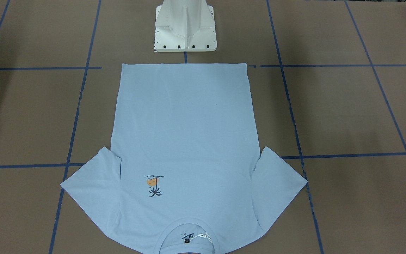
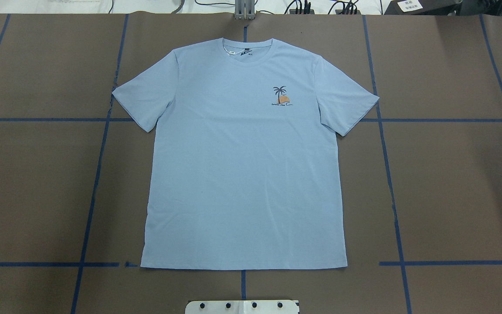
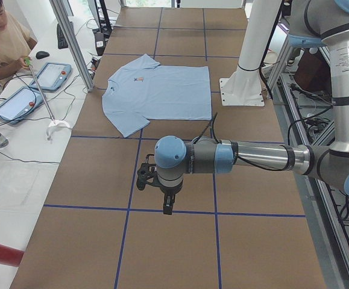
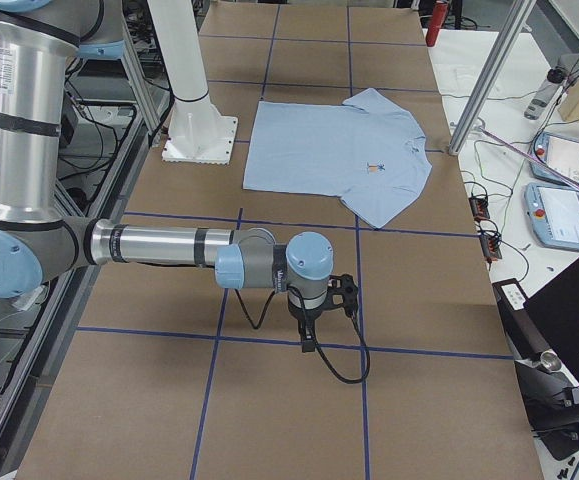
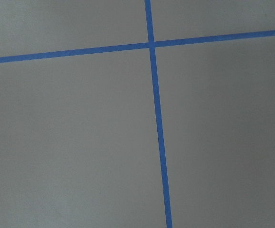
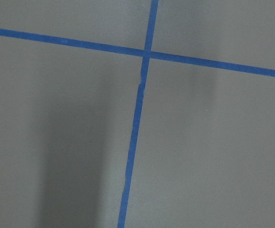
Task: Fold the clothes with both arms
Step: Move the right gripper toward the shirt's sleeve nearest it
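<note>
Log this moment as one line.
fold: not started | pale blue short-sleeved T-shirt: flat, unfolded, print up | left gripper: off T-shirt, state unclear | right gripper: off T-shirt, state unclear

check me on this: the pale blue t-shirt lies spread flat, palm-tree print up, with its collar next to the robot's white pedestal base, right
Not quite. The pale blue short-sleeved T-shirt does lie spread flat, palm-tree print up, but its bottom hem, not its round ribbed collar, is next to the white pedestal base, as the overhead exterior view shows.
</note>
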You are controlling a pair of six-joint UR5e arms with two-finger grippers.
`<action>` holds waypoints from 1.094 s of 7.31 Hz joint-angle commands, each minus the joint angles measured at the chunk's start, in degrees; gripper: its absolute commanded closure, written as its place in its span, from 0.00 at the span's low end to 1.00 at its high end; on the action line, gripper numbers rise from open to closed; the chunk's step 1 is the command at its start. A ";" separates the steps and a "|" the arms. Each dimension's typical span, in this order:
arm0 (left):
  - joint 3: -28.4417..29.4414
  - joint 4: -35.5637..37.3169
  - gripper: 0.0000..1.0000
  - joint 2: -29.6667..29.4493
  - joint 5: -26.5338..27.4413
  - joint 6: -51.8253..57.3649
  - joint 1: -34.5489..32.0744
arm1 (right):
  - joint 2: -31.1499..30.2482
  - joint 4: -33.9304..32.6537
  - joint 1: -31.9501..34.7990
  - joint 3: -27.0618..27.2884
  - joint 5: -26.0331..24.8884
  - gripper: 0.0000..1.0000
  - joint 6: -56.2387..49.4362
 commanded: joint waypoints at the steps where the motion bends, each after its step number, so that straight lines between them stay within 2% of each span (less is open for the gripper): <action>1: 0.00 -0.09 0.00 -0.17 -0.09 0.18 0.09 | 0.00 0.00 0.00 -0.01 0.09 0.00 0.09; 3: -1.58 -0.09 0.00 -0.18 0.00 0.35 0.09 | 0.79 0.17 0.00 0.60 0.00 0.00 0.26; 6: -2.81 -4.91 0.00 -1.58 -0.17 0.09 0.61 | 1.58 14.55 -0.26 -0.18 -0.27 0.00 0.79; 7: -1.51 -11.80 0.00 -3.67 0.17 -0.26 0.62 | 4.28 14.76 -0.52 -2.53 -0.18 0.00 0.88; 8: 1.72 -21.09 0.00 -4.39 0.18 -0.26 0.44 | 9.79 14.59 -1.14 -6.47 -0.35 0.00 0.97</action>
